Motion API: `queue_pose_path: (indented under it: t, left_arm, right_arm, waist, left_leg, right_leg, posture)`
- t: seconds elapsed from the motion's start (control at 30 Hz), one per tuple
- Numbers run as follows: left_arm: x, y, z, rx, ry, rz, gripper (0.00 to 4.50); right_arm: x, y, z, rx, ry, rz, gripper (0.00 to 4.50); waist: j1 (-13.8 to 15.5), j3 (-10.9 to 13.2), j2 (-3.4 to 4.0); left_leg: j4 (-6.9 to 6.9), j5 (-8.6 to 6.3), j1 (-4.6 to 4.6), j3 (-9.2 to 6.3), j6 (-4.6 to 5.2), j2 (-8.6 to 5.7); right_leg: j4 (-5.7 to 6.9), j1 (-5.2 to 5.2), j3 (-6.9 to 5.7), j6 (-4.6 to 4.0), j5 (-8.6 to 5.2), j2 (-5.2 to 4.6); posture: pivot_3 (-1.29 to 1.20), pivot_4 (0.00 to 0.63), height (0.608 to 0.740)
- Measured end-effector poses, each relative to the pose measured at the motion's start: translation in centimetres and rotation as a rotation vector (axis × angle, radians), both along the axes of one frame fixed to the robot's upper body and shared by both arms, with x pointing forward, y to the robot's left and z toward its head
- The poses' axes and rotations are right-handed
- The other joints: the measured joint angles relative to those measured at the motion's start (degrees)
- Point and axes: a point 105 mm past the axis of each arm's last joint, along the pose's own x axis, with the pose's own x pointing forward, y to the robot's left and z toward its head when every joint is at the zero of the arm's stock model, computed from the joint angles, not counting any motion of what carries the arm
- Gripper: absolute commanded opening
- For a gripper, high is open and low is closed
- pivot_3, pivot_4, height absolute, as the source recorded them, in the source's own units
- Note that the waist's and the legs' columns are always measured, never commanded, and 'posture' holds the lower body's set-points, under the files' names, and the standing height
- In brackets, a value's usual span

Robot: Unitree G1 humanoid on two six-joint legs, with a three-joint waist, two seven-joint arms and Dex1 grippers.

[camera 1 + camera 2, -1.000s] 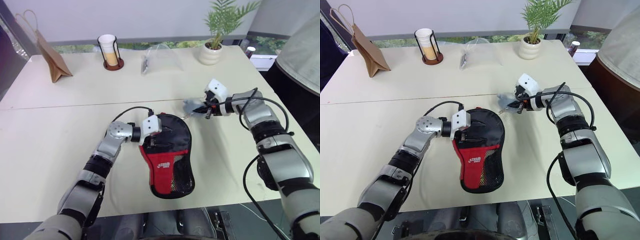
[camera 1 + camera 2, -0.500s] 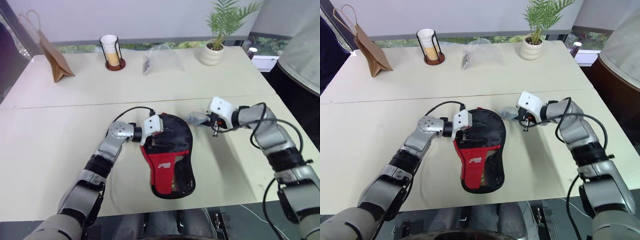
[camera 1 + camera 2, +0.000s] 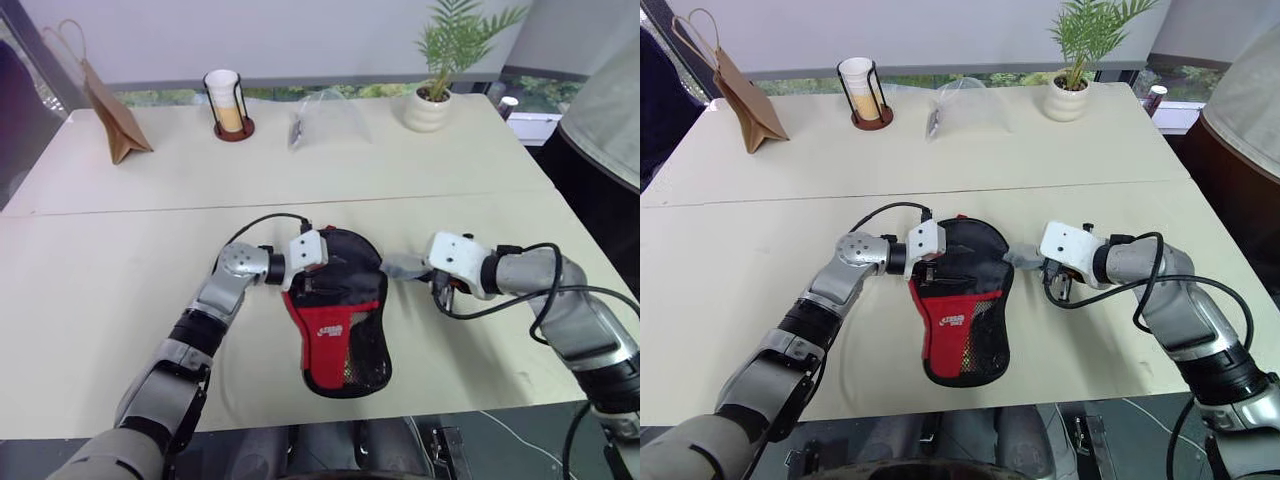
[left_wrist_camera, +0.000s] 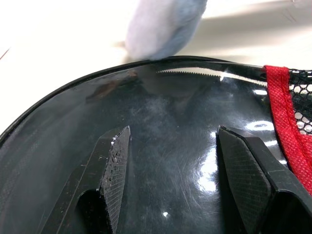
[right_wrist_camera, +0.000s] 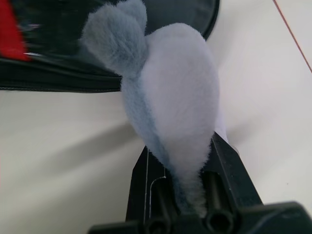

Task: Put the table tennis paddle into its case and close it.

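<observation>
The case [image 3: 340, 320] lies flat on the table, black at its round far end, with a red logo panel and a mesh pocket toward me. My left gripper [image 3: 322, 278] is open at the case's upper left, its fingers [image 4: 114, 161] spread over the glossy black face [image 4: 170, 112]. The zipper rim [image 4: 195, 73] runs just beyond them. My right gripper [image 3: 428, 274] is shut on the fuzzy grey ball charm [image 5: 175, 97], which stands just off the case's upper right rim [image 3: 1023, 257]. The table tennis paddle is hidden.
At the table's far side stand a brown paper bag [image 3: 108, 120], a cup in a wire holder [image 3: 228, 105], a clear plastic bag [image 3: 325, 115] and a potted plant [image 3: 435, 95]. A seam [image 3: 150, 208] crosses the table. The front edge is near the case's lower end.
My right gripper has drawn back toward me with the charm, from beyond the case's far right rim to beside it. The left gripper and the case stayed put.
</observation>
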Motion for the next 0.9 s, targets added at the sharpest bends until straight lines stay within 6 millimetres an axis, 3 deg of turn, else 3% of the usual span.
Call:
queue_pose_path:
  t: [0.57,0.9]
  left_arm:
    - [0.1,-0.1,0.0,0.015,-0.002,-0.004,2.95]
    - [0.1,-0.1,-0.1,0.018,-0.001,-0.006,2.95]
  right_arm:
    - [-6.3,1.1,-0.2,0.019,0.188,0.130,0.03]
    - [-8.1,0.7,-0.4,-0.015,0.279,0.176,0.03]
  waist:
    - [0.12,-0.05,0.03]
    - [0.13,-0.09,0.06]
  left_leg:
    - [-0.04,-0.03,0.00,-0.01,0.03,0.08]
    - [-0.04,-0.04,0.00,-0.01,0.03,0.09]
  right_leg:
    - [-0.53,0.24,-0.06,-0.02,-0.01,-0.01]
    - [-0.58,0.26,-0.07,-0.03,-0.02,-0.06]
  posture:
    - [0.00,0.150,0.740]
    - [0.00,0.150,0.740]
